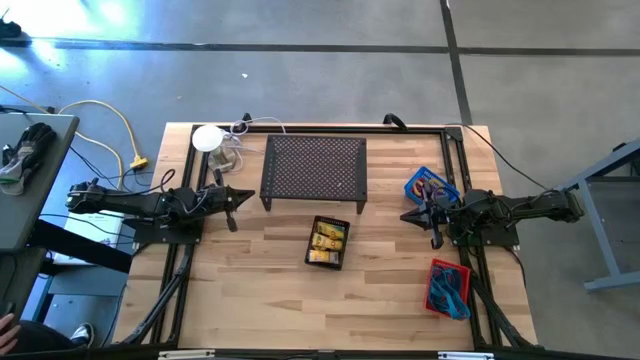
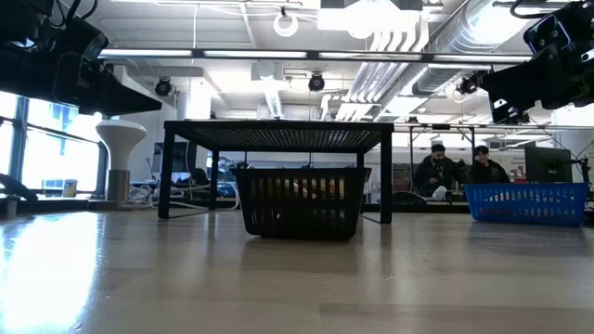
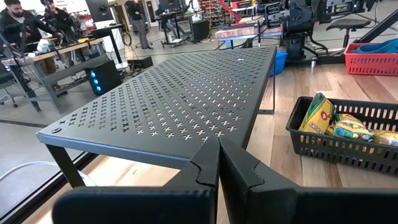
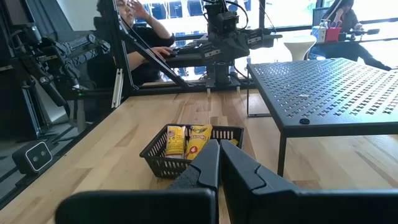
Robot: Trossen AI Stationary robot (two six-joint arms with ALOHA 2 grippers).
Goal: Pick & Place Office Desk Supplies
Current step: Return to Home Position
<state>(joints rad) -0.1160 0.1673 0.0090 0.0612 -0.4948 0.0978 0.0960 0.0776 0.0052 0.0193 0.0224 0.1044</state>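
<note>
Wood tbl [image 1: 250, 270]; matt perf. metal stand [image 1: 313, 170].

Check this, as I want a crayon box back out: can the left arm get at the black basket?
Probably yes: the black basket stands open-topped, clear of the stand, with only bare table between it and the shut left gripper.

A wooden table [image 1: 250, 270] carries a black metal stand [image 1: 313, 171] with a perforated top, towards the far edge. Just before it stands a black basket [image 2: 299, 204]. On the right side are a blue basket [image 2: 525, 202] and, nearer the front edge, a red basket [image 3: 372, 64]. A white lamp [image 2: 121, 158] stands at the far left corner. A yellow cable [image 1: 120, 125] lies on the floor. Two persons [image 2: 436, 172] sit in the room behind.
</note>
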